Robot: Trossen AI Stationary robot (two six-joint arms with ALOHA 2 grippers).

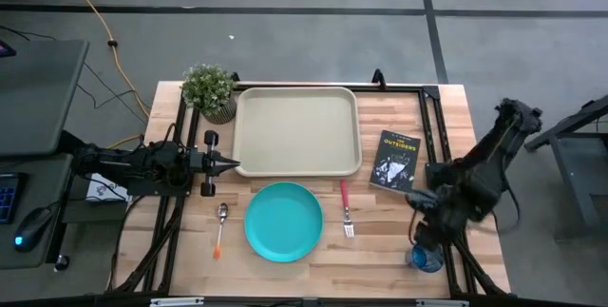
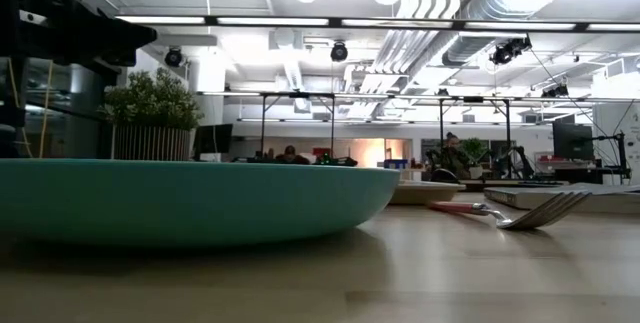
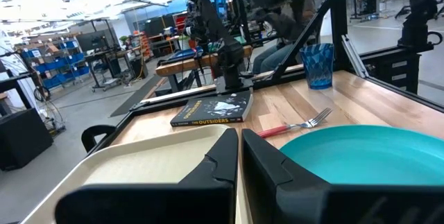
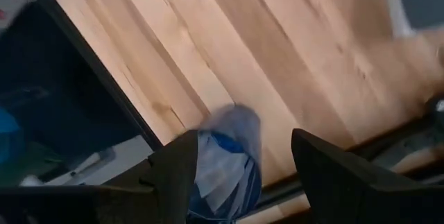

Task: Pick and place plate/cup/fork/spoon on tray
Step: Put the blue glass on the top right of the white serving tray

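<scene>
Your right gripper (image 4: 243,161) hangs over the tabletop's (image 1: 380,240) near right corner with its fingers (image 4: 177,168) partly open, one on each side of the blue cup (image 1: 427,258) below; whether they touch it you cannot tell. The cup stands upright by the edge. Your left gripper (image 1: 231,163) waits at the tray's (image 1: 296,132) left rim, fingers (image 3: 222,161) pressed together. The tray holds nothing. In front of it lies the teal plate (image 1: 283,220), with the spoon (image 1: 220,227) to its left and the fork (image 1: 346,207) to its right. A book (image 1: 395,162) lies right of the tray, a potted plant (image 1: 211,90) at its far left corner.
</scene>
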